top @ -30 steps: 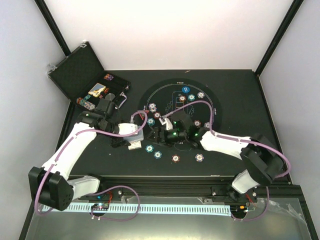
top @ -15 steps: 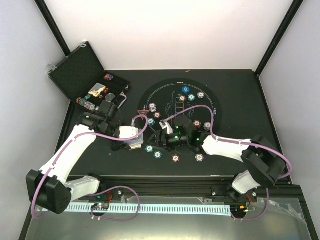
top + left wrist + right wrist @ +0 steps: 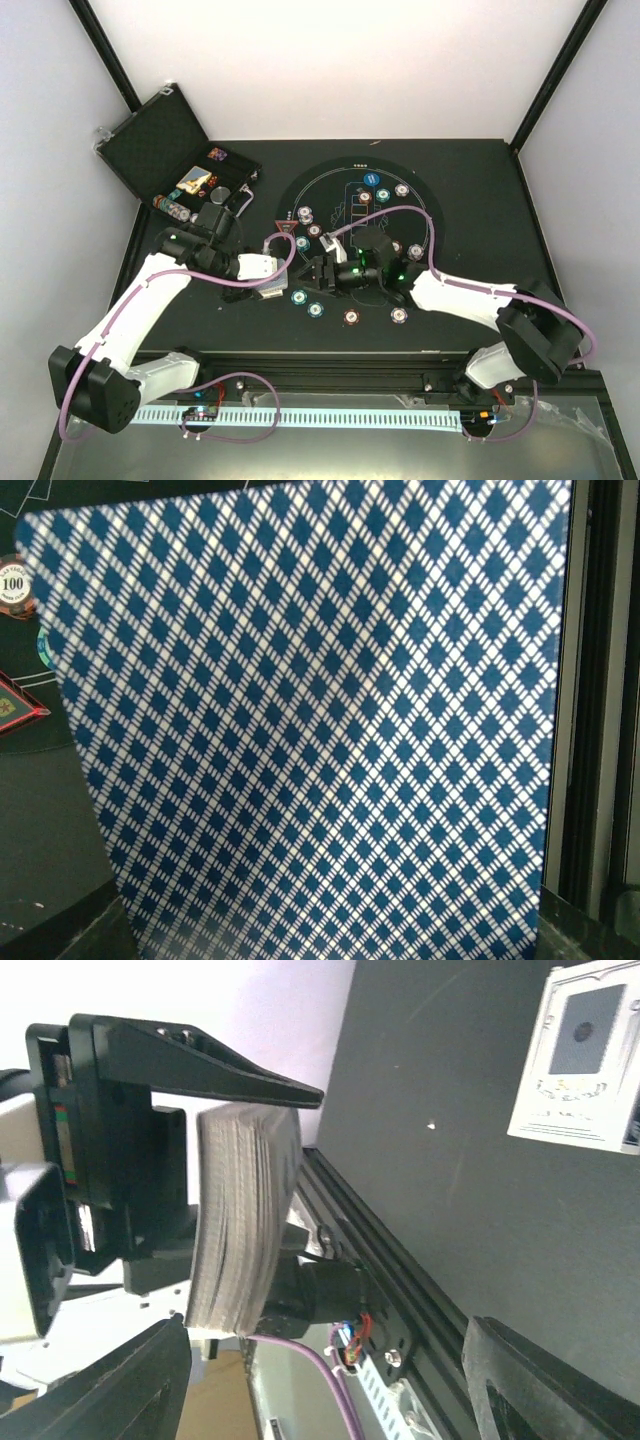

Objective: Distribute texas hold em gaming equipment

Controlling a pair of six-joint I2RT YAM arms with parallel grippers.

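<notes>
On the mat (image 3: pixel 330 180), chips (image 3: pixel 383 195) lie spread; our left fingers (image 3: pixel 200 1065) clench the deck (image 3: pixel 240 1220), right fingers (image 3: pixel 540 1380) released; dealing is left, we judge.

The open case (image 3: pixel 150 140) blocks the table's (image 3: pixel 480 190) left rear corner. Scattered poker chips (image 3: pixel 316 308) crowd the mat. The left gripper (image 3: pixel 268 284), jaws clamped on a card deck (image 3: pixel 245 1220), faces the right gripper's (image 3: pixel 322 272) spread jaws with little gap. Right of the mat, bare table offers passage.

We see an open black case (image 3: pixel 158 140) at the far left corner of the table (image 3: pixel 480 200), beside a round printed mat (image 3: pixel 315 190).
</notes>
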